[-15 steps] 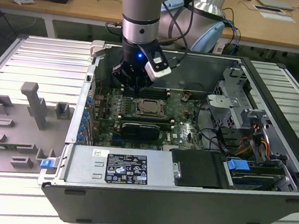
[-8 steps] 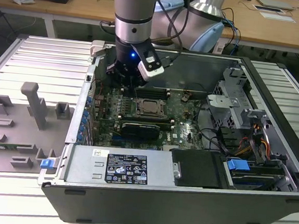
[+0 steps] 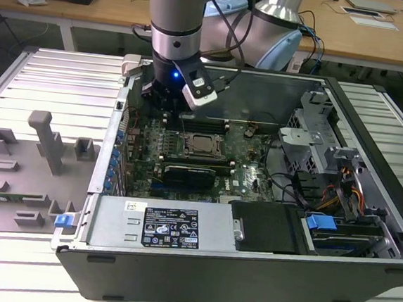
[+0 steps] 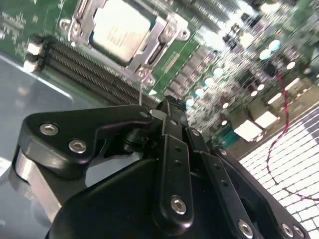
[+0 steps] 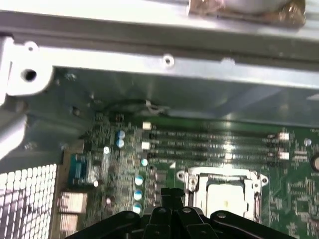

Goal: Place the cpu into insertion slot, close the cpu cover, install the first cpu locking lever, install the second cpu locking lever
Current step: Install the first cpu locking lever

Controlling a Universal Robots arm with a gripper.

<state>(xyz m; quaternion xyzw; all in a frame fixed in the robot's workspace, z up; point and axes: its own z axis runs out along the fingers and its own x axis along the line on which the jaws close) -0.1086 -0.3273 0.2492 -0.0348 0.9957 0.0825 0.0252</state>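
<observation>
The cpu [image 3: 203, 144] [image 4: 118, 31] [image 5: 224, 196], with a silvery-beige top, lies flat in the insertion slot on the green motherboard. The slot itself is mostly hidden beneath it. The silver cpu cover [image 4: 164, 31] [image 5: 192, 180] lies down around the chip, framing it. How the locking levers stand I cannot tell. My gripper [image 3: 164, 104] [image 4: 172, 104] [image 5: 172, 193] hangs above the board beside the socket, toward the exterior view's left and the case's back wall. Its black fingers are shut together with nothing between them.
Long black memory slots [image 5: 214, 144] [image 4: 84, 69] run between the socket and the case's metal back wall [image 5: 149, 64]. A black card [image 3: 189, 172], a power supply [image 3: 170, 226] and drive cables [image 3: 318, 189] fill the case. A grey fixture tray [image 3: 31, 157] lies outside at the exterior view's left.
</observation>
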